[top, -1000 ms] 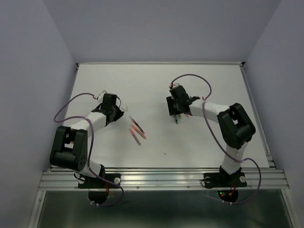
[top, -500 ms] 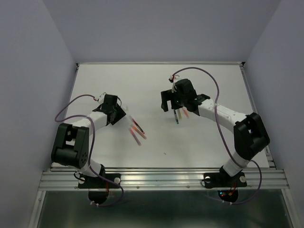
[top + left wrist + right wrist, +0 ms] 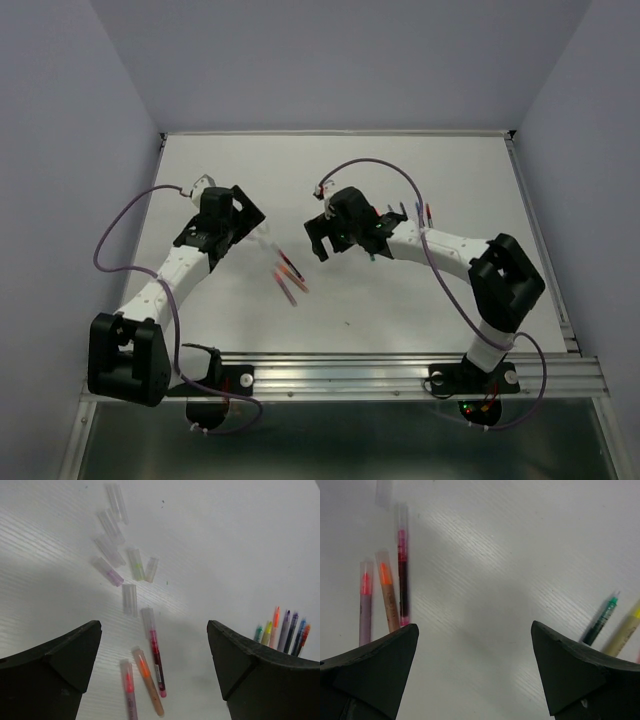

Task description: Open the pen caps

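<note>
Three capped pens lie side by side between the arms: dark red, orange and pink. Each still wears its clear pen cap. In the right wrist view the same dark red pen, orange pen and pink pen lie at the left. Several loose clear caps are scattered beyond them. My left gripper hangs open by the loose caps beyond the three pens, holding nothing. My right gripper is open and empty over bare table to their right.
A row of uncapped pens lies on the right side of the white table. A green pen and a yellow pen from it show by the right finger. Purple cables loop over both arms.
Both grippers have opened wide. The right arm swung left from the uncapped pens toward the three capped ones. The left arm rose straight up.
</note>
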